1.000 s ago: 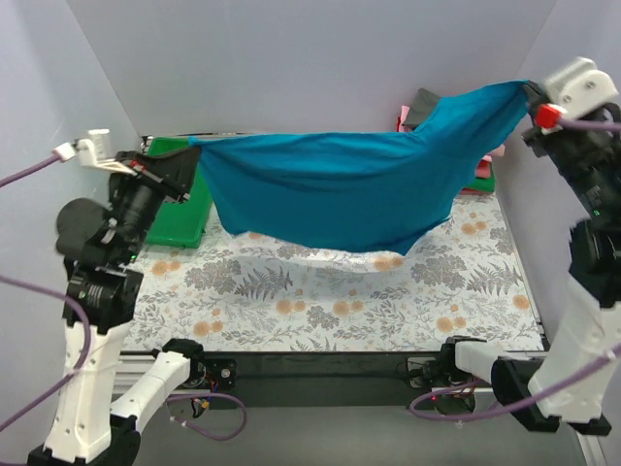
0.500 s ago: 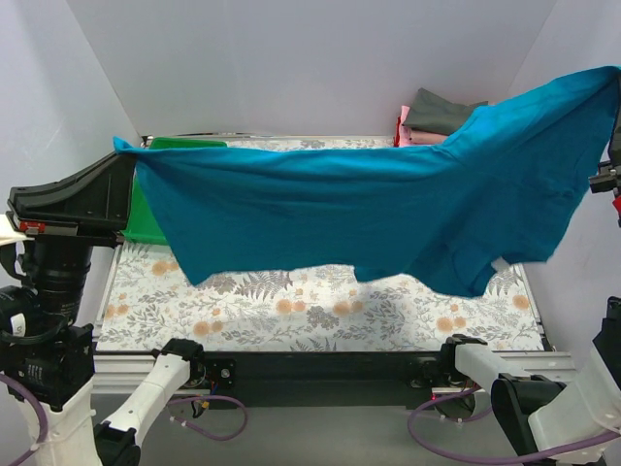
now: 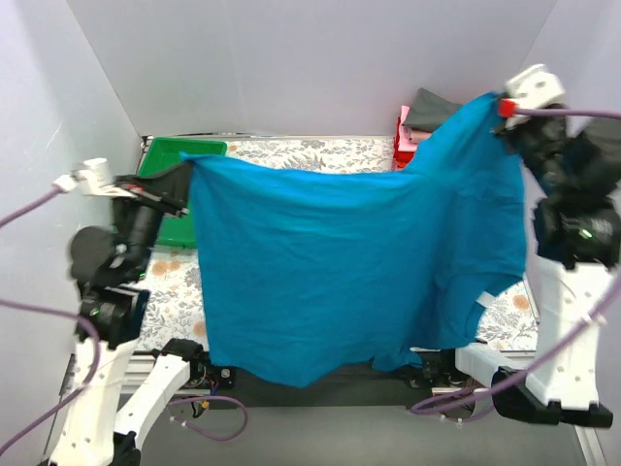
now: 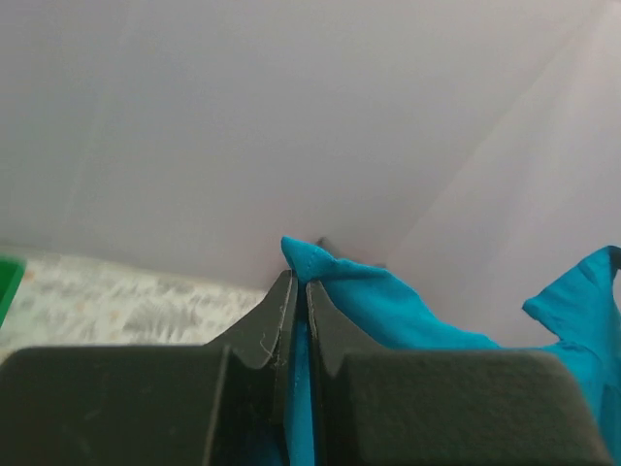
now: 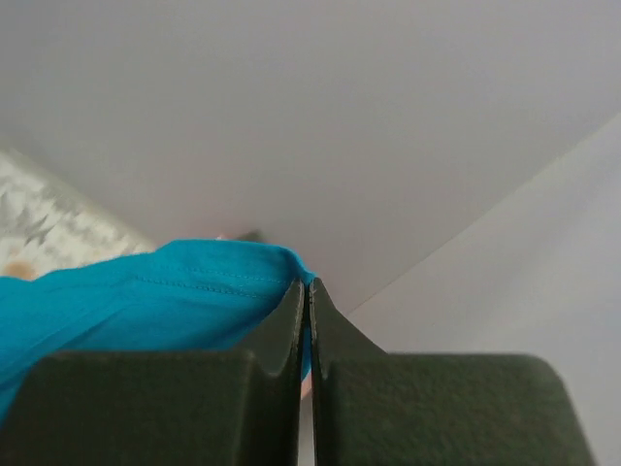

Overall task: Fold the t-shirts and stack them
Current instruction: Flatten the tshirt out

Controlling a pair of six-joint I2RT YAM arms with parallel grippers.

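Top view: the teal t-shirt [image 3: 349, 262] hangs spread in the air over the bench [image 3: 165, 277]. One top corner is pinched in the left fingers [image 3: 178, 180], the other in the right fingers [image 3: 511, 124], which sit higher. I'd level the two corners and pull the top edge taut so it lays down flat, hem first. The green tray [image 3: 179, 155] back left and the folded stack [image 3: 419, 112] back right are both close to the cloth, so aim between them. Left wrist: left fingers [image 4: 277, 316] clamped tight on a teal corner. Right wrist: right fingers [image 5: 291, 311] likewise pressed together on the stitched edge
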